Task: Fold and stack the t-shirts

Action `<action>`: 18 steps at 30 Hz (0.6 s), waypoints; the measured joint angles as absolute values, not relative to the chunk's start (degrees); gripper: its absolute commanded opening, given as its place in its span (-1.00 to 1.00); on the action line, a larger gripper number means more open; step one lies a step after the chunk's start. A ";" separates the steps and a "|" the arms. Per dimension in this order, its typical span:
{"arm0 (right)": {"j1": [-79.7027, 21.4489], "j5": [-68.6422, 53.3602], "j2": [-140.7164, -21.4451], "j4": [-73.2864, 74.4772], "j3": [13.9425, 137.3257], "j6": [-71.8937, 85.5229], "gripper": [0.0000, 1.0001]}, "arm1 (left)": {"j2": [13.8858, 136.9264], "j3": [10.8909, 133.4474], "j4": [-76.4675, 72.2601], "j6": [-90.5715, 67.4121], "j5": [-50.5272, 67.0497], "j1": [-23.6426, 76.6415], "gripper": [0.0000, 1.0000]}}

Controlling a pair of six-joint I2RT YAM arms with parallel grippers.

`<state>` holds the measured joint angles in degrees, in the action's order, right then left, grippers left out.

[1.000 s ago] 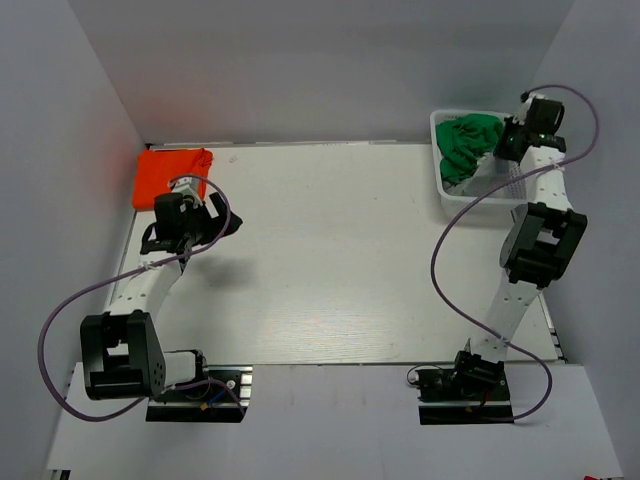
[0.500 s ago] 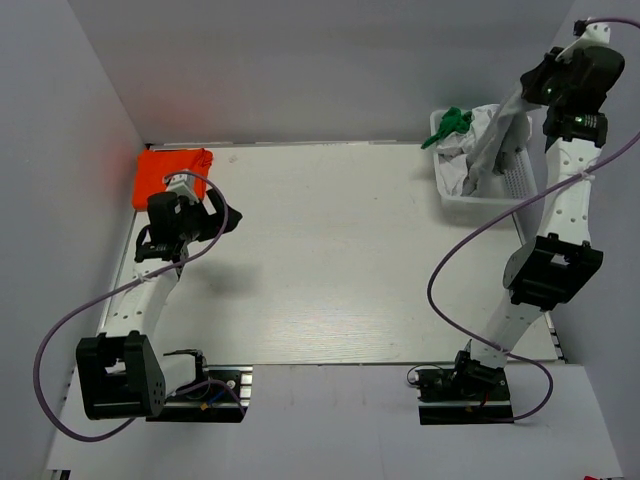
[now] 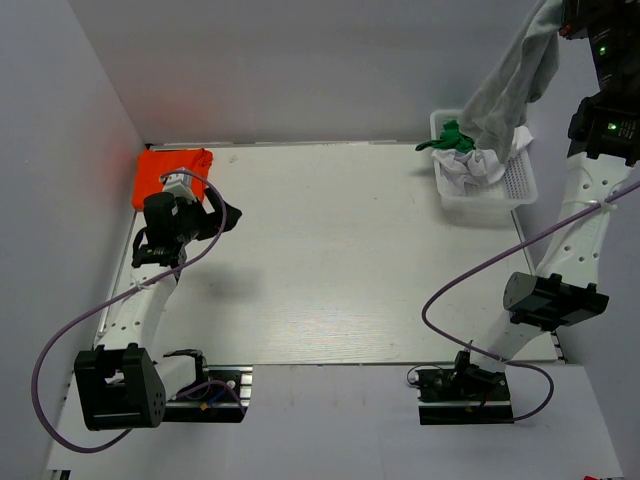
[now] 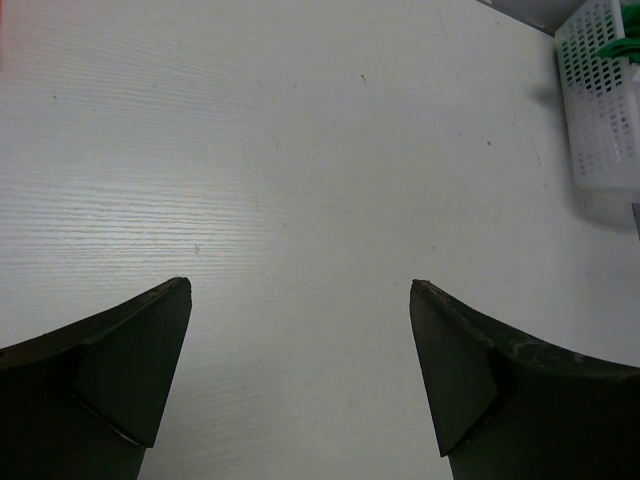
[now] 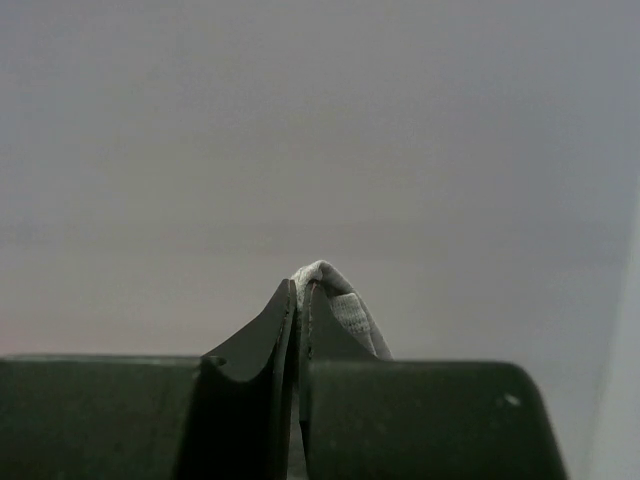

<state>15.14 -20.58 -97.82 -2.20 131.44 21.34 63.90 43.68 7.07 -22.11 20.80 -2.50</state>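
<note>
The right arm's jaws were pinched shut on a fold of the grey t-shirt (image 3: 510,85), held high with its tail hanging to the white mesh basket (image 3: 520,188), which held the green t-shirt (image 3: 448,138) and white t-shirt (image 3: 468,168). The orange t-shirt (image 3: 172,172) lay at the far left corner of the worktop (image 3: 320,260). Near it, the left arm's jaws stood wide apart and empty.

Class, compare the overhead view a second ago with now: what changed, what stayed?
The right hand, shut on the grey t-shirt, rose high above the basket, drawing it upward; the green t-shirt shifted to the basket's left rim. Open left hand and orange t-shirt stayed put.
</note>
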 measured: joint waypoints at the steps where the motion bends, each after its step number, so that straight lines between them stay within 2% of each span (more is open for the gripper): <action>1: 15.00 -21.89 -97.73 -4.12 131.63 22.90 -1.00 | 63.90 43.68 7.07 -22.11 20.97 -2.50 1.00; 7: 13.26 -29.47 -99.00 -10.35 132.73 30.33 -1.00 | 63.90 43.68 7.09 -22.15 21.52 -2.50 1.00; 14: 10.92 -32.47 -99.26 -10.52 132.16 31.29 -1.00 | 63.88 43.68 7.07 -22.39 21.85 -2.50 1.00; 18: 6.22 -36.86 -99.63 -8.91 130.85 30.26 -1.00 | 63.88 43.68 7.07 -22.87 22.55 -2.52 1.00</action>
<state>6.22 -36.86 -99.63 -8.91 130.85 30.26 63.88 43.68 7.07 -22.87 22.55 -2.52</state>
